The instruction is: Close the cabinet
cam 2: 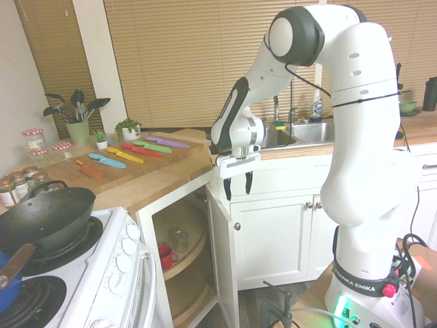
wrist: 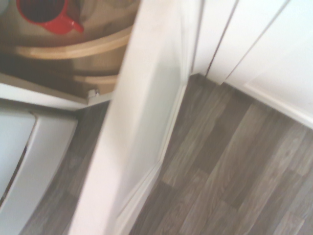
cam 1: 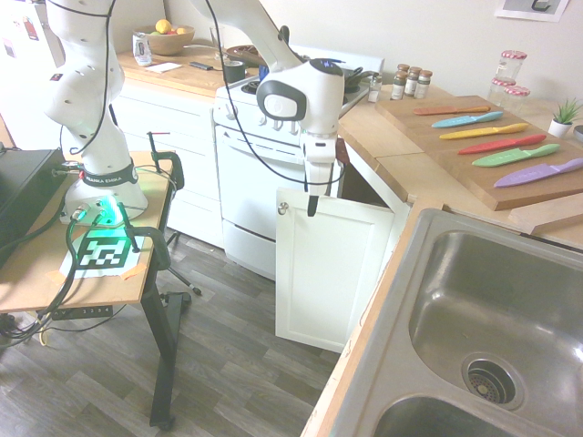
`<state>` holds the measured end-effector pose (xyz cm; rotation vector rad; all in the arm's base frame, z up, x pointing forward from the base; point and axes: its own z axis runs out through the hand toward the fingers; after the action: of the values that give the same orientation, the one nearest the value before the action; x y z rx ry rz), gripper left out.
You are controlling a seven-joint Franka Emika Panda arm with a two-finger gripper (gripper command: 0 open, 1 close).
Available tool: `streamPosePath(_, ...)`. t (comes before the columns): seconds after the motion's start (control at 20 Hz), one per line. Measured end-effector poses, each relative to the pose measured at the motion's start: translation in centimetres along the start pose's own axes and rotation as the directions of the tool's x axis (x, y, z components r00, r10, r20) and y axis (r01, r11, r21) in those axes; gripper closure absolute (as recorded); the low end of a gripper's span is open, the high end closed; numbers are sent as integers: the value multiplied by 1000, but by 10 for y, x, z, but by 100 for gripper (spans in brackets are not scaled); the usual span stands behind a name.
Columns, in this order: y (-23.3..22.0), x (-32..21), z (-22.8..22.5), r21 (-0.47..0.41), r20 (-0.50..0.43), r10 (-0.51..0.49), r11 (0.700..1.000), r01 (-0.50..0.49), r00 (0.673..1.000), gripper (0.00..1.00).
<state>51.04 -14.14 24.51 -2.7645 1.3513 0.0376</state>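
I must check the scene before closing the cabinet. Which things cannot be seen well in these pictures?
- White shaker cabinet door: its hinge side is hidden behind the wooden counter in the first exterior view.
- Red mug: cut off by the edge in the wrist view.
- Pincer: whether it touches the door is unclear.

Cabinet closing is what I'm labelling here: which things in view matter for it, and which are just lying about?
Belongs to the job:
cabinet door, standing open
its round knob
pincer, above the door's top edge

Just lying about:
coloured knives on the board
spice jars
wok
red mug on the shelf inside
sink
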Motion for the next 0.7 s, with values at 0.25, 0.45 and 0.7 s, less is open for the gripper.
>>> streamPosePath(0.25,5,5,35,-16,19,5,1000,-5,1000,0)
streamPosePath(0.45,3,8,54,-28,26,-7,1000,8,1000,0)
streamPosePath(0.7,-10,-2,65,-37,25,-43,998,44,999,100)
